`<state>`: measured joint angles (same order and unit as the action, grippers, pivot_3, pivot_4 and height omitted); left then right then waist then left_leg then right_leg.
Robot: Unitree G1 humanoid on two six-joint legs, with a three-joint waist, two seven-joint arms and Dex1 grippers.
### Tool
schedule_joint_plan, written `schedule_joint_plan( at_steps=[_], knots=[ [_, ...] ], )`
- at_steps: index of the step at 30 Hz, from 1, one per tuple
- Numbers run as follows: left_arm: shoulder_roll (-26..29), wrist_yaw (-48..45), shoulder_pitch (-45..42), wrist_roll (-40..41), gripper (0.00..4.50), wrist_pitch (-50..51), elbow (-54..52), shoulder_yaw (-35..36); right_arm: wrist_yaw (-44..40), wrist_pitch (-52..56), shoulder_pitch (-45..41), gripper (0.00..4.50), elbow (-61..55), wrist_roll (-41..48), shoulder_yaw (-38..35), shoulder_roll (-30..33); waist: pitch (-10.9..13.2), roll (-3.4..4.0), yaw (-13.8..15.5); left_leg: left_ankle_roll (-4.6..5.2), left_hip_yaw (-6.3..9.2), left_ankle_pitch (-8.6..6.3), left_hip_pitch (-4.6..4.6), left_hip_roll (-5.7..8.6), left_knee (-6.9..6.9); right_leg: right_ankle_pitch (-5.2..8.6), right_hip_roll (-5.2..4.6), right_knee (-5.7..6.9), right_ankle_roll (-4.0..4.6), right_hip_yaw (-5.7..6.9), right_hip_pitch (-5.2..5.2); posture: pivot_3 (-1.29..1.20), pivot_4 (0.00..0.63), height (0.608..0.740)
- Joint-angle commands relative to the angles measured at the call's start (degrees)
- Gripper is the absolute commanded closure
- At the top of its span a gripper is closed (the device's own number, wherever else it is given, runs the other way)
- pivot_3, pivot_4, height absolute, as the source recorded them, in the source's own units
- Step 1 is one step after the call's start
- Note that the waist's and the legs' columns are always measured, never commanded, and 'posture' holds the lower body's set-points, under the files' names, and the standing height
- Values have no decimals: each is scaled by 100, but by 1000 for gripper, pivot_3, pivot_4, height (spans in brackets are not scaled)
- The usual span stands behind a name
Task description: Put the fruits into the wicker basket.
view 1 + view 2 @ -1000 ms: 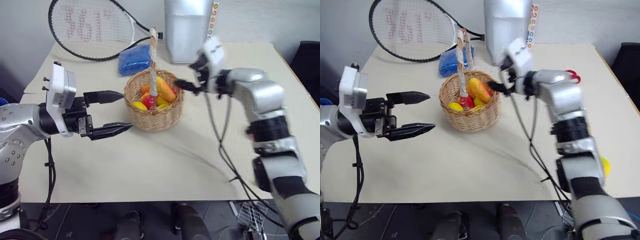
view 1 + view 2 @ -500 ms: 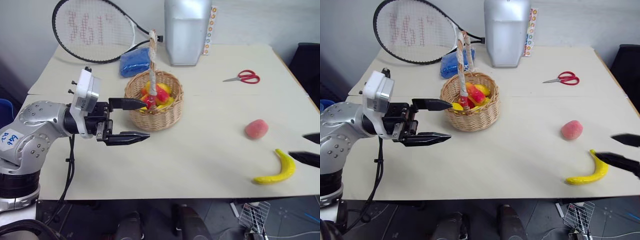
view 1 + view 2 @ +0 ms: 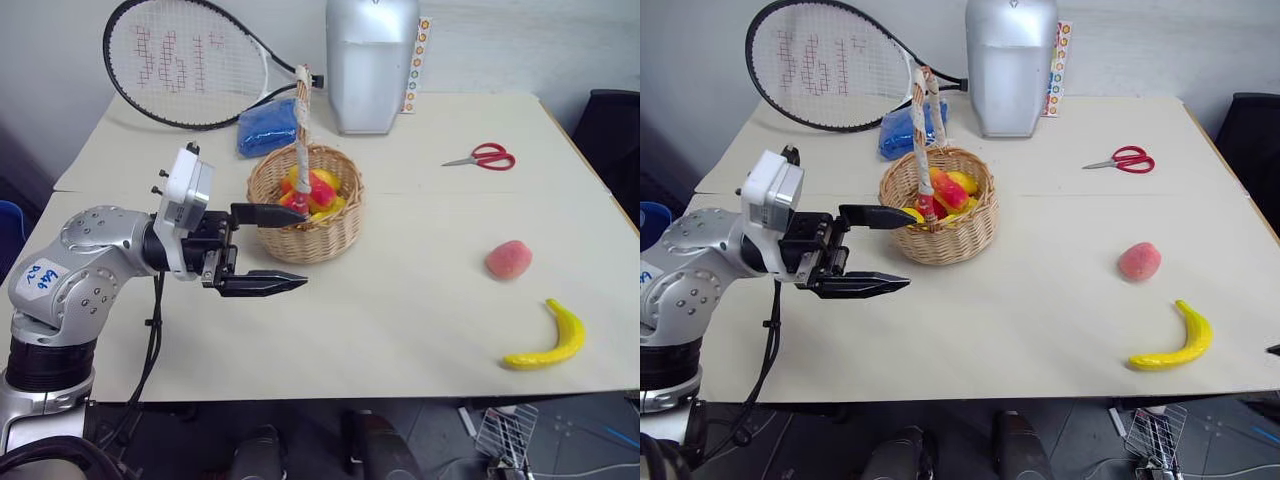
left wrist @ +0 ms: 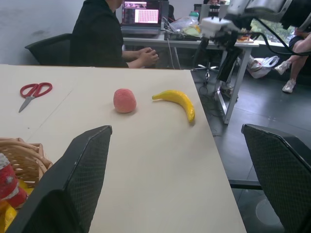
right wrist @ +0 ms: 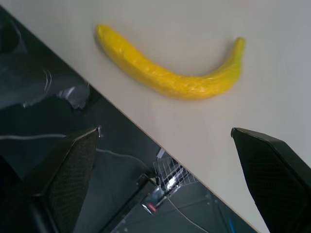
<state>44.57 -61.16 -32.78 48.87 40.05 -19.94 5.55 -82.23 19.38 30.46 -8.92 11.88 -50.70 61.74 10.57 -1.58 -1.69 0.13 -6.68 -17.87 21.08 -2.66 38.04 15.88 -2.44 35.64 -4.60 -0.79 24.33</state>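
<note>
Left gripper (image 3: 268, 249), jaws spread and empty, has slid in toward the wicker basket (image 3: 305, 215) since a second ago; upper finger now reaches the rim, lower finger lies in front of the basket wall. Red and yellow fruits (image 3: 312, 190) sit inside, just beyond the upper fingertip.

Right arm, which hung over the basket a second ago, has swung away to the table's right edge. Right gripper (image 5: 165, 160): jaws wide, nothing held, banana (image 5: 170, 68) lying on the table just ahead of the open fingers. Judgement: a drop-off is done, banana comes next.

Peach (image 3: 507, 259) rests apart from the banana, on the basket side. Both remain outside.

Around: racket (image 3: 185, 60), blue cloth bundle (image 3: 268, 125), silver container (image 3: 372, 60), scissors (image 3: 483, 157), all well beyond either gripper. Nothing blocks the banana; it lies close to the table edge.
</note>
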Motion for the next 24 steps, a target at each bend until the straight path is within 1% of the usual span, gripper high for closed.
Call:
schedule_joint_plan(
  at_steps=[1,4,6,9,14,15,16,19,24],
  knots=[
    [-7,-26,88,64,0,-32,-357,-13,-97,-650,-328,36,175,-76,483,417,0,7,4,2,-7,1,0,1,-1,-2,-1,2,-4,-1,3,0,150,740],
    [-9,43,158,93,0,2,-476,13,-116,-928,-646,36,377,-92,890,603,1,6,7,-21,-4,14,-1,-1,1,-2,3,3,-4,-4,3,0,150,740],
    [-4,191,189,166,0,85,-590,77,-118,-1530,-966,36,691,-310,1452,819,2,4,8,-23,-1,15,0,-1,0,0,4,3,-1,-9,3,0,150,740],
    [33,357,246,279,0,213,-736,179,-134,-1993,-1509,36,1103,-420,2150,1036,2,4,12,-23,-2,15,-1,0,3,-1,2,5,-2,-21,3,0,150,740],
    [123,562,338,385,0,368,-937,324,-1,-2499,-2581,36,1759,-732,3341,1069,2,4,7,-29,-5,19,-2,-2,7,0,3,12,-1,-26,4,0,150,740],
    [137,614,345,418,0,398,-976,350,11,-2555,-2726,419,1867,-790,3508,1057,2,4,6,-31,-5,20,-3,-2,7,1,3,14,0,-26,6,0,150,740],
    [153,659,345,450,0,424,-1006,371,25,-2606,-2890,571,1988,-864,3698,1043,2,5,6,-33,-6,21,-2,-3,8,1,3,17,1,-27,8,0,150,740],
    [195,760,329,546,0,509,-1071,433,-51,-2779,-3110,1563,2207,-937,4077,1050,1,6,15,-37,-9,24,-2,-4,10,3,3,24,3,-31,13,0,150,740],
    [253,860,293,612,0,565,-1096,472,-75,-2855,-3230,3264,2321,-885,4349,1038,1,6,10,-38,-9,25,-3,-4,12,3,1,25,3,-30,12,0,150,740]
  ],
)
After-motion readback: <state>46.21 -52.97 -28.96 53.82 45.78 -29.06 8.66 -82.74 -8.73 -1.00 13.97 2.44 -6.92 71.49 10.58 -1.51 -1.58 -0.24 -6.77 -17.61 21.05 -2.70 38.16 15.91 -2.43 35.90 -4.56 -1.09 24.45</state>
